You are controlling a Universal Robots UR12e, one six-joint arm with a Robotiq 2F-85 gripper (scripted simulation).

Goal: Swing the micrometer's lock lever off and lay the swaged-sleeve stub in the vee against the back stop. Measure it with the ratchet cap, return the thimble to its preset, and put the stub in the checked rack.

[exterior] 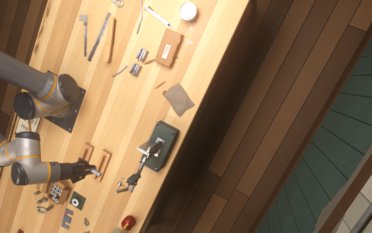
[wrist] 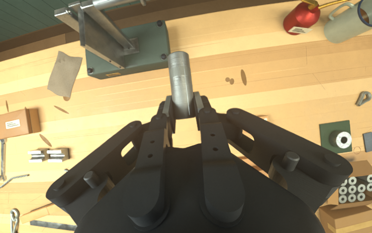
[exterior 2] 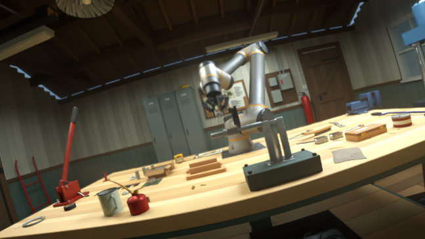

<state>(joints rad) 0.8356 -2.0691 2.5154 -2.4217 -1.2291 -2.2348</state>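
My gripper [wrist: 182, 105] [exterior: 92, 171] [exterior 2: 216, 106] hangs high above the bench, over the two wooden racks [exterior: 103, 164] [exterior 2: 206, 168]. The swaged-sleeve stub [wrist: 179, 79] [exterior: 95, 172], a short steel cylinder, is clamped between its closed fingers and sticks out past the fingertips. The micrometer [exterior: 149, 149] [exterior 2: 249, 128] stands on a green base [exterior: 161, 145] [exterior 2: 282, 169] [wrist: 126, 49] near the bench's front edge. Its spindle and thimble [exterior: 140, 167] reach out from the frame, ending at a dark lever end [exterior: 133, 179]. The vee is empty.
A grey cloth [exterior: 179, 99] [wrist: 64, 72] lies beside the green base. A box of sleeves [exterior: 56, 193] [wrist: 352, 188] and a green pad with a ring [exterior: 77, 201] sit near my arm. A red oil can [exterior 2: 137, 203] and mug [exterior 2: 110, 201] stand at the bench end.
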